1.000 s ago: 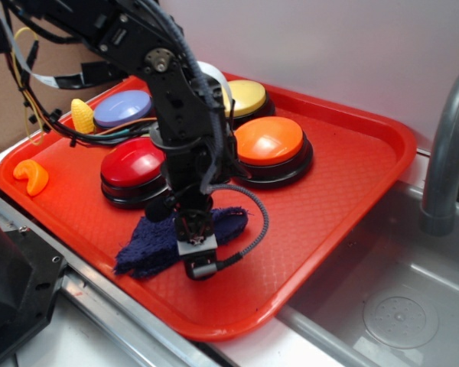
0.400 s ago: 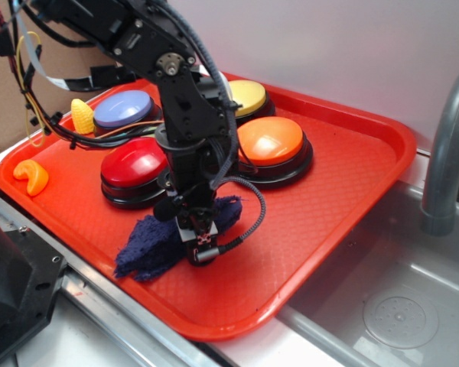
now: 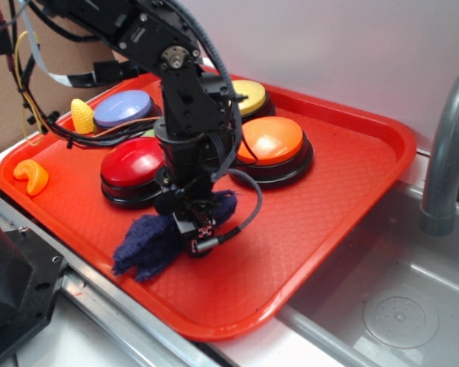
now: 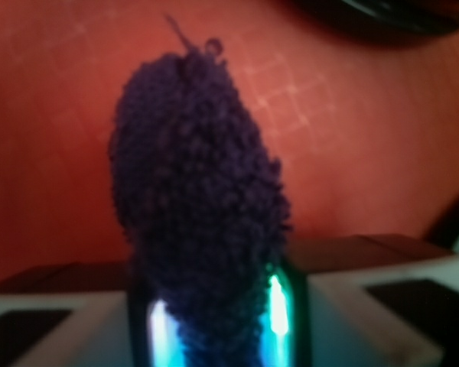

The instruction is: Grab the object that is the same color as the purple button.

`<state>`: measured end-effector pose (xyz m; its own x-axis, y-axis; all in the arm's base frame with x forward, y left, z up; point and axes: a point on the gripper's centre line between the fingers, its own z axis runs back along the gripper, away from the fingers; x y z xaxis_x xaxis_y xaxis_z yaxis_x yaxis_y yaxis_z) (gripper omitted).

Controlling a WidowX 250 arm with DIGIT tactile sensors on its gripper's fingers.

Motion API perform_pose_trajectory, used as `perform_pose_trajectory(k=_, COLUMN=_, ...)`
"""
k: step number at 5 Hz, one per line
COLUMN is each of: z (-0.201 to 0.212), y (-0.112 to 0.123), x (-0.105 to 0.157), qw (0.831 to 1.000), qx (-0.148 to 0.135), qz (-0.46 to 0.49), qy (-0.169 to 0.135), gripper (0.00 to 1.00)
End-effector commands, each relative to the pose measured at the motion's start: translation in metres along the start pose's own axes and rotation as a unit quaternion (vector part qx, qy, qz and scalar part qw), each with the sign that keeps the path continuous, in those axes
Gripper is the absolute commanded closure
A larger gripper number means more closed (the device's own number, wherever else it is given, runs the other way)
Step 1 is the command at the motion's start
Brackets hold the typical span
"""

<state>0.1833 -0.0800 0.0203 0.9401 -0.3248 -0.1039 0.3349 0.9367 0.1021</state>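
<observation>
The end effector (image 3: 193,229) pinches a fold of the navy-purple rag (image 3: 149,243) on the red tray (image 3: 344,183), just in front of the red button (image 3: 130,164); its color matches the purple button (image 3: 122,107).

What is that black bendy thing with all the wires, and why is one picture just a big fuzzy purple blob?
The black thing is a robot arm. At its tip is a pincer for grabbing. One picture is taken from the side. It shows a red tray with five big push buttons: purple, red, yellow, orange and green. The other picture comes from a tiny camera on the arm's wrist, so everything looks huge. The fuzzy blob is a dark purple rag, squeezed between the pincer's two fingers. In the side picture the same rag lies on the tray under the pincer.
</observation>
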Motion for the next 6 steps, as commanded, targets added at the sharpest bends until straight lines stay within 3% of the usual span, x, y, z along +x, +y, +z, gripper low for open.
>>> perform_pose_trajectory(k=1, z=0.072, y=0.021, x=-0.006, qw=0.995, qx=0.009, qz=0.083, qy=-0.054, gripper=1.0)
perform_pose_trajectory(k=3, z=0.117, y=0.062, x=-0.029, qw=0.987, qx=-0.032, qz=0.144, qy=-0.066, gripper=1.0)
perform_pose_trajectory(k=4, z=0.134, y=0.078, x=-0.043, qw=0.981, qx=-0.031, qz=0.17, qy=-0.087, gripper=1.0)
perform_pose_trajectory(k=6, z=0.142, y=0.088, x=-0.056, qw=0.978, qx=-0.022, qz=0.189, qy=-0.088, gripper=1.0)
